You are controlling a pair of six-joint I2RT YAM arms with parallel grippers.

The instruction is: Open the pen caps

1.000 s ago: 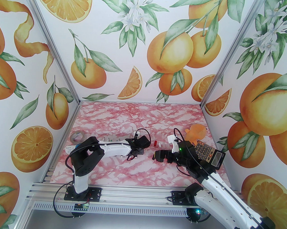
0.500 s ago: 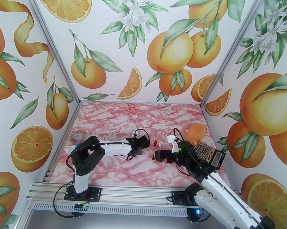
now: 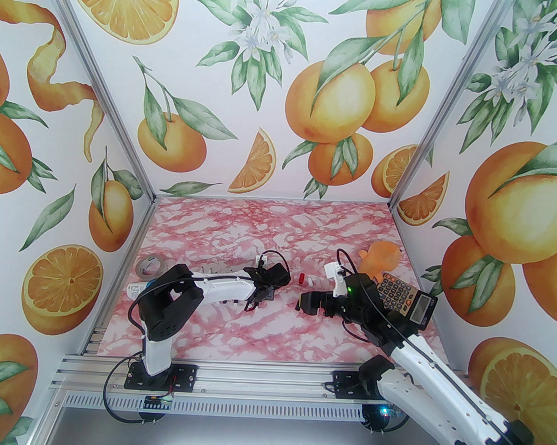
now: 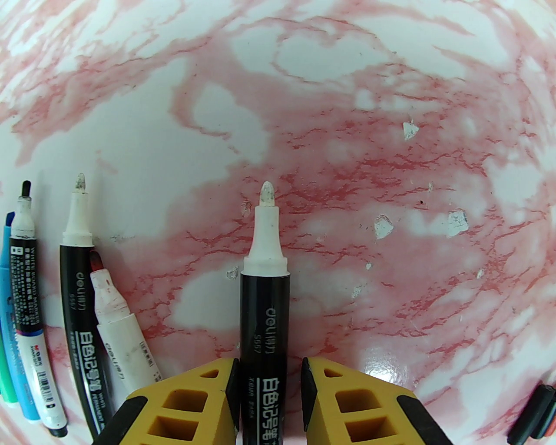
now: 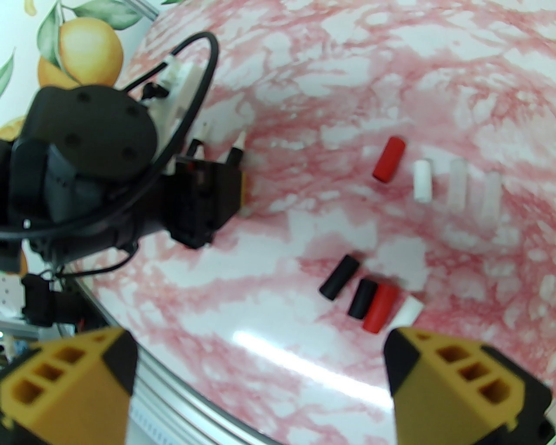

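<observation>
The pen caps lay off their pens on the pink marbled table [image 3: 260, 225], all in front of my right claw [image 5: 260, 347]. Nearest to it, four lay side by side: a black cap [image 5: 339, 277], a second black cap [image 5: 362, 299], a red cap [image 5: 380, 307] touching that one, and a white cap [image 5: 407, 313] with its near end at the tip of my finger. Farther away lay another red cap [image 5: 389, 159], a small white cap [image 5: 422, 180] just beside it, and two pale caps [image 5: 457, 184], blurred and hard to tell from the table. My right claw was spread wide, with nothing between the fingers.

The pens were on the left side. One black-barrelled marker [image 4: 265, 304] with a bare white tip lay on the table between the two yellow fingers of my left claw [image 4: 269, 369]. This claw was loosened: a thin strip of table showed between the barrel and one pad, so I was not squeezing the marker.

Left of it in the wrist view lay a second black-barrelled marker [image 4: 80, 282], a white-barrelled marker [image 4: 115, 321] with a red tip touching it, a whiteboard marker [image 4: 30, 304] with a black tip, and a blue pen [image 4: 8, 269] at the edge. Their tips were bare where I could see them.

From above, my two claws were low over the table and apart. A calculator [image 3: 405, 296] lay beside my right arm, an orange toy [image 3: 379, 259] behind it, and a roll of tape [image 3: 149, 265] near the left wall.
</observation>
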